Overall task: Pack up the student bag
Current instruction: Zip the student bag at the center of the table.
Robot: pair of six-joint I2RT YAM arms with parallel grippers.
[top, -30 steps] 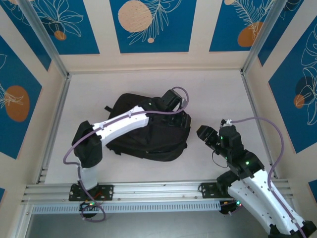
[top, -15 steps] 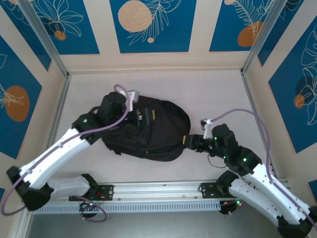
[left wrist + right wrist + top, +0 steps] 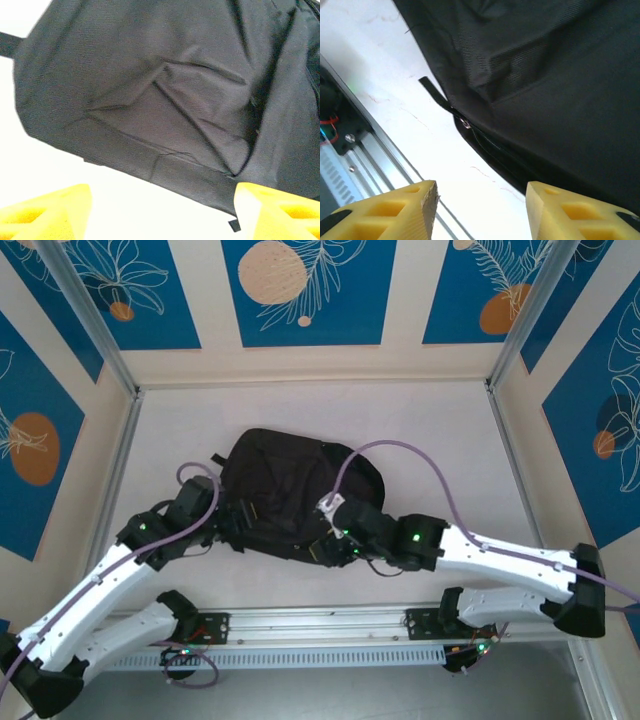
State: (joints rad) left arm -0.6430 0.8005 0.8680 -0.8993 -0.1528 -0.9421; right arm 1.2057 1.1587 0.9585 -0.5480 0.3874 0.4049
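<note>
The student bag (image 3: 285,485) is a large black fabric backpack lying flat in the middle of the table. My left gripper (image 3: 234,524) sits at its near-left edge. In the left wrist view this gripper (image 3: 162,215) is open; its yellow fingers (image 3: 47,212) straddle white table, and the bag's hem (image 3: 190,172) runs just ahead, close to the right finger. My right gripper (image 3: 326,546) is at the bag's near edge. Seen from the right wrist, it (image 3: 482,210) is open over bare table, with the bag (image 3: 545,75) and a zipper pull (image 3: 465,123) just ahead.
An aluminium rail (image 3: 320,625) runs along the table's near edge, close behind the right gripper (image 3: 355,155). Patterned walls enclose the table on three sides. A small black strap tab (image 3: 432,92) sticks out from the bag's edge.
The left arm swung from over the bag down to its near-left edge. The right arm reached from the right side across to the bag's near edge. The bag stayed where it was.
</note>
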